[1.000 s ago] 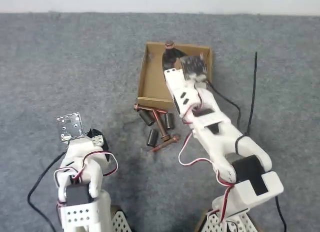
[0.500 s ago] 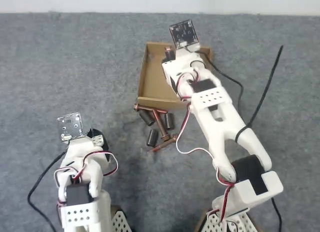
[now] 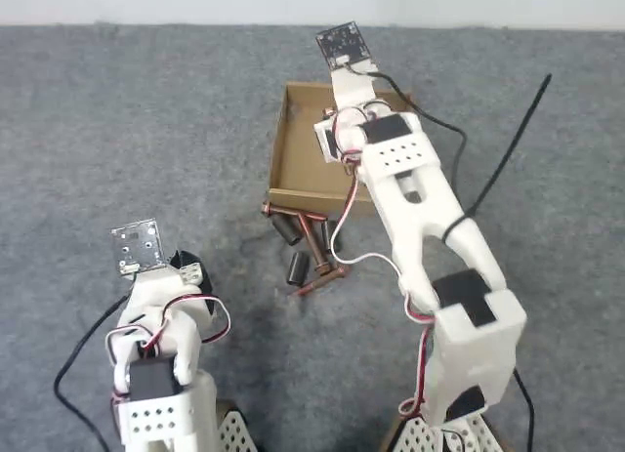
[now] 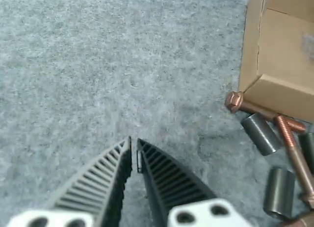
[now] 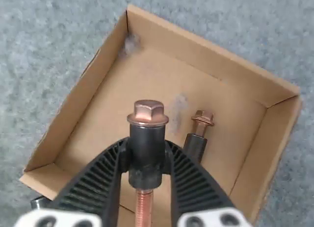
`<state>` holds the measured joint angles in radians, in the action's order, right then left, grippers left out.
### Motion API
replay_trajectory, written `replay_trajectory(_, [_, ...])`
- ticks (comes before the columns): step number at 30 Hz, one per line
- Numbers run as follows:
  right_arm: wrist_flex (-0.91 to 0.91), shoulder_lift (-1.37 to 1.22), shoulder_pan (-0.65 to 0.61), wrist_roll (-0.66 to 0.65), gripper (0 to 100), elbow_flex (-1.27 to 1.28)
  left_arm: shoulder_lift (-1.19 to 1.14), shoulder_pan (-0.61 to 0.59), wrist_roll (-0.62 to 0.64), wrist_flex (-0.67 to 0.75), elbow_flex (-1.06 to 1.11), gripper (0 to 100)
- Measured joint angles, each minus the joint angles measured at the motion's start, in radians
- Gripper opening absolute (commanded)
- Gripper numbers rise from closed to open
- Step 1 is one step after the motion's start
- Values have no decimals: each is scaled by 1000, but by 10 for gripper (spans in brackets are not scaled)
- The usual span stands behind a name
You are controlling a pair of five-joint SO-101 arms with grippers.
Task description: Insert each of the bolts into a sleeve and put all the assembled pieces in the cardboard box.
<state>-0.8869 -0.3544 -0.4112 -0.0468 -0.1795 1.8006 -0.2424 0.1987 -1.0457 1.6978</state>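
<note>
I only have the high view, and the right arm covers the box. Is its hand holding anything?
Observer: Yes, the right hand is shut on a bolted sleeve, above the cardboard box.
Operator: Anything inside the box already?
Observer: One assembled piece lies on its floor, by a side wall.
Operator: And the other arm?
Observer: The left hand is shut on nothing, over bare carpet.

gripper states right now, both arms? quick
Left gripper: shut, nothing in it.
Right gripper: shut on a black cylindrical sleeve with a copper hex bolt through it, above the brown cardboard box.
</note>
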Motion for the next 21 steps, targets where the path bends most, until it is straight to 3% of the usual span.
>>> replay_trajectory(17, [-64, -295, 51, 0, 6, -235, 0, 0, 0, 0, 0, 11])
replay_trajectory(21, [-64, -328, 55, -57, 6, -235, 0, 0, 0, 0, 0, 11])
